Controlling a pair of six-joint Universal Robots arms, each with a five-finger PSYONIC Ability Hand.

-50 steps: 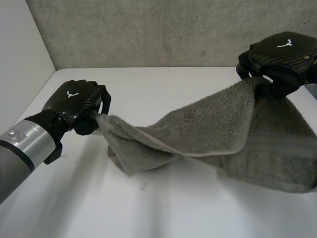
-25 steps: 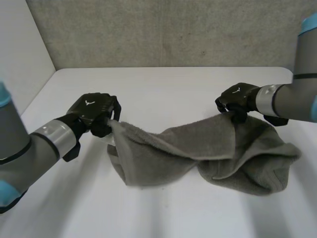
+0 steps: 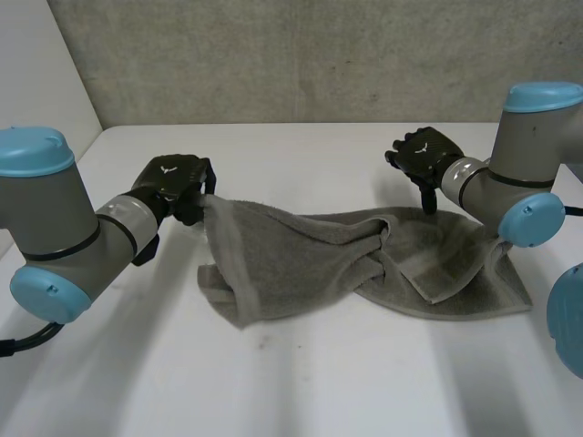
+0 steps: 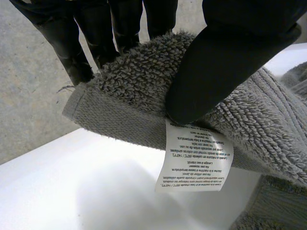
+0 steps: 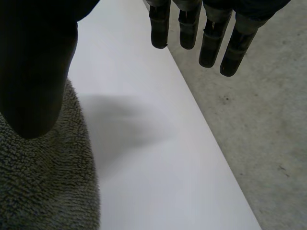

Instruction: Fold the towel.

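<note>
Grey towel (image 3: 301,264) lay crumpled across the white table (image 3: 291,382); the left hand (image 3: 173,187) pinched its corner beside the label (image 4: 194,158), probably to carry that edge over for a fold; the right hand (image 3: 424,150) hovered straight-fingered, holding nothing.

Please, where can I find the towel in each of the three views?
Head view: the towel lies crumpled across the table between the arms, one corner pinched by the left hand.
Left wrist view: that towel corner, with its white label, sits between thumb and fingers.
Right wrist view: the towel lies beside the open right hand.
Shared landmark: the table.
</note>
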